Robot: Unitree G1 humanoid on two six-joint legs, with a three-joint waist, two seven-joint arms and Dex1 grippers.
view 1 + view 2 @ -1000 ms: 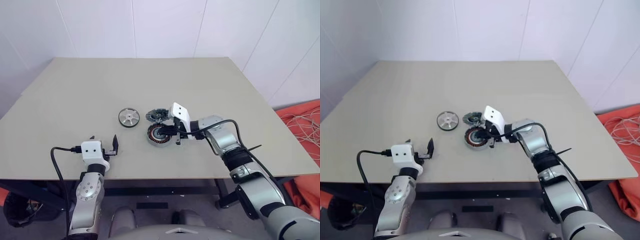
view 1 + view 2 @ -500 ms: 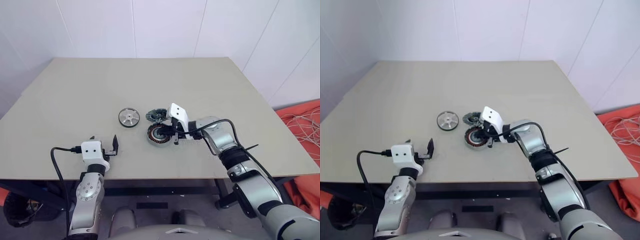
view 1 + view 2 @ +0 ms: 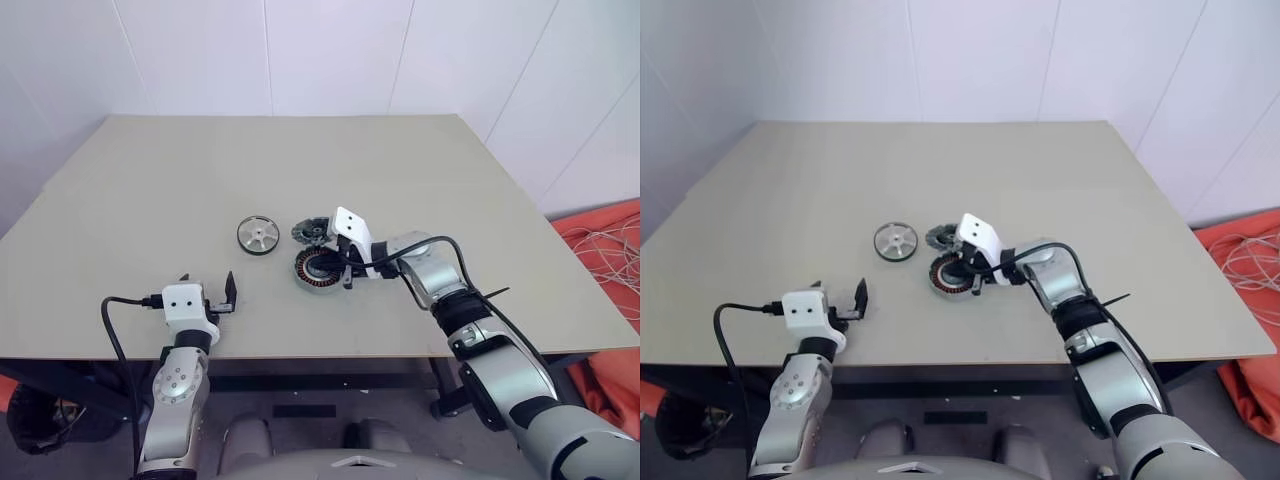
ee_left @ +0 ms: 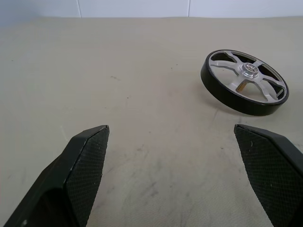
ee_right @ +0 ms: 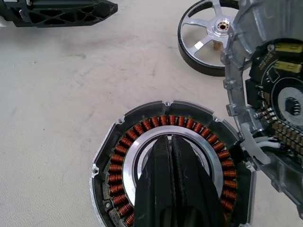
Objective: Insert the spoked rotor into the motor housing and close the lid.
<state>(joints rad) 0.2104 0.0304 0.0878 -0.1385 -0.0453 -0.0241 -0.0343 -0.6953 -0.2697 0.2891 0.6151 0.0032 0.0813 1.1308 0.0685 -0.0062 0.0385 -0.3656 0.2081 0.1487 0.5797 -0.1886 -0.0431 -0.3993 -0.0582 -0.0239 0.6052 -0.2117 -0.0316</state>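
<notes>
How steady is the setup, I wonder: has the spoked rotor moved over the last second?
No. The spoked rotor lies just where it did, the same gap left of the motor housing.

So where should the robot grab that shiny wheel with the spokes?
Probably by its thin dark rim, coming straight down from above. The spoked rotor lies flat on the table with bare space all around, so two fingers could pinch opposite sides of the rim. The open left gripper is nearest to it.
</notes>
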